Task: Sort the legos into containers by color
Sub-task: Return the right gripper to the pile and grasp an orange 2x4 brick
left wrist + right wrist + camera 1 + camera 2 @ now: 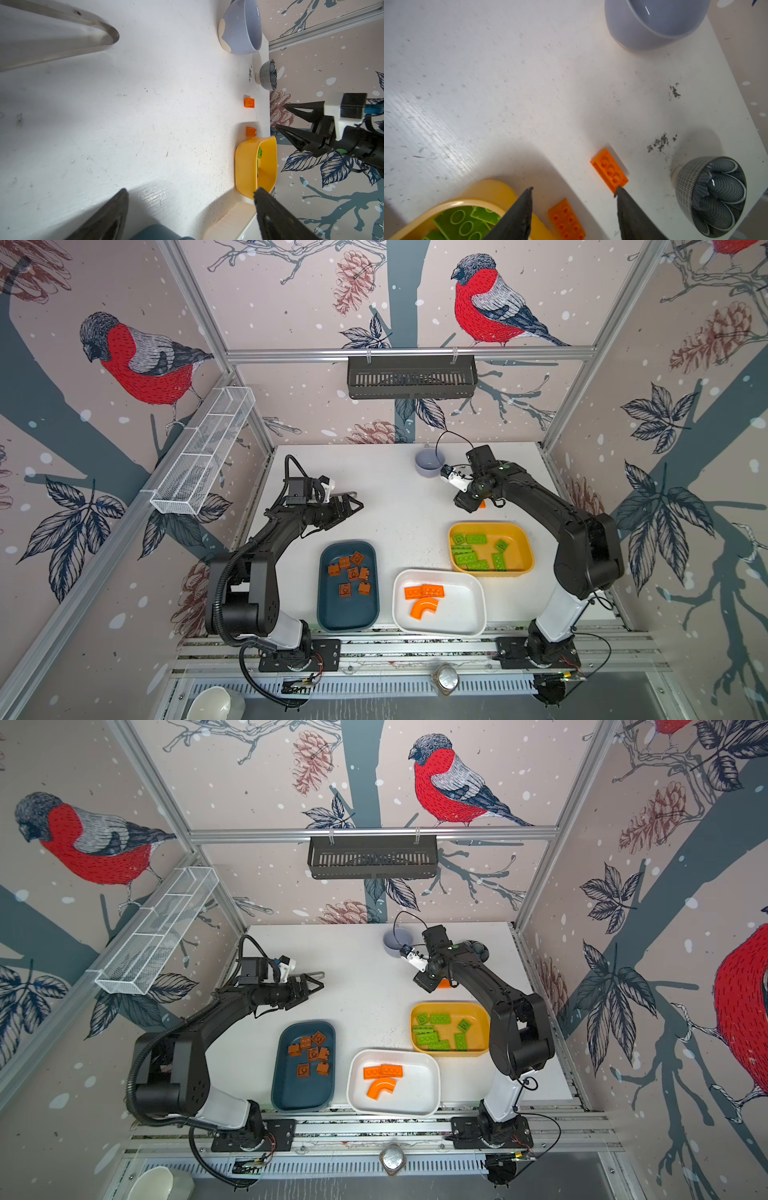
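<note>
Over on the left, the left gripper (352, 506) is hovering above the surface (395, 510) with its jaws spread wide, gripping nothing. Nearer, the teal tray (348, 614) is holding the brown blocks (352, 573); right of it the white tray (457, 614) is carrying two orange plates (432, 591) and an arch (424, 608). Green plates (476, 556) are lying in the yellow tray (519, 539). Just beyond that, the right gripper (574, 190) is hanging partly open and empty over two loose orange plates (610, 173) sitting on the surface.

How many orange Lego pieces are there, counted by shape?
Flat bright orange studded plastic plates: 4 (2 in the white plastic tray, 2 loose on the white table)
Curved bright orange plastic arch: 1
Total: 5
</note>
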`<state>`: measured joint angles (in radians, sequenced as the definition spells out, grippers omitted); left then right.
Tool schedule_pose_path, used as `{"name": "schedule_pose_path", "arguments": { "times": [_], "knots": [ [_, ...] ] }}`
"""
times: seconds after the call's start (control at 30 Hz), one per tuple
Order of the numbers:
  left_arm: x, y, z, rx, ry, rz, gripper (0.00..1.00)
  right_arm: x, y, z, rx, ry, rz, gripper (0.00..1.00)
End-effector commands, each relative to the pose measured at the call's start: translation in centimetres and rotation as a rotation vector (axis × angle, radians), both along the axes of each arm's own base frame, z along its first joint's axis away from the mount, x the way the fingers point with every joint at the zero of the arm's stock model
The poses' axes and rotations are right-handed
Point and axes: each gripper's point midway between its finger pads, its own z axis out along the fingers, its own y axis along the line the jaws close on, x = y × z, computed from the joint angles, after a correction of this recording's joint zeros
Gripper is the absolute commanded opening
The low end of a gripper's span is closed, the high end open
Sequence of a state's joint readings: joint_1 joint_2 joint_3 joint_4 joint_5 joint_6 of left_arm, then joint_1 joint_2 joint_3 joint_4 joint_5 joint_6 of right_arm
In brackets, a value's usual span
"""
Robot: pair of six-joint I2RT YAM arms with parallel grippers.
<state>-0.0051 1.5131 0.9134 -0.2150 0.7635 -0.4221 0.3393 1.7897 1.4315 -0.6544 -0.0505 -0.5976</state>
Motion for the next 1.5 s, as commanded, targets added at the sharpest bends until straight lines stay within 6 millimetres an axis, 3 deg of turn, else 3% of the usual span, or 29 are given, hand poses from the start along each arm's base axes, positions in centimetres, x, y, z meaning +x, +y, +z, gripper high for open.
{"name": "schedule_pose_path", "arguments": {
  "times": [0.0,0.3,0.57,0.93,1.07,1.3,1.47],
  "knots": [
    [0.5,-0.2,0.5,-0.008,-0.021,-0.008,0.93,1.3,-2.7,-1.2,-0.063,0.005,-0.003,0.67],
    [0.8,-0.3,0.7,0.012,-0.016,-0.005,0.93,3.2,-6.6,-6.0,-0.128,0.131,-0.024,0.69],
    [0.9,-0.4,0.7,0.023,-0.008,-0.005,0.93,3.9,-7.4,-9.0,-0.172,0.156,0.012,0.72],
    [1.0,-0.4,0.5,0.033,-0.003,-0.010,0.93,4.4,-5.9,-11.0,-0.137,0.194,0.052,0.72],
    [0.9,-0.3,0.4,0.039,-0.005,-0.010,0.93,4.5,-5.6,-11.4,-0.112,0.232,0.052,0.67],
    [0.7,-0.2,0.2,0.047,0.003,-0.010,0.93,4.1,-5.4,-10.9,-0.066,0.279,0.019,0.39],
    [0.8,-0.3,0.3,0.048,-0.001,-0.012,0.93,4.6,-5.2,-10.0,-0.049,0.264,0.005,0.29]
  ]
}}
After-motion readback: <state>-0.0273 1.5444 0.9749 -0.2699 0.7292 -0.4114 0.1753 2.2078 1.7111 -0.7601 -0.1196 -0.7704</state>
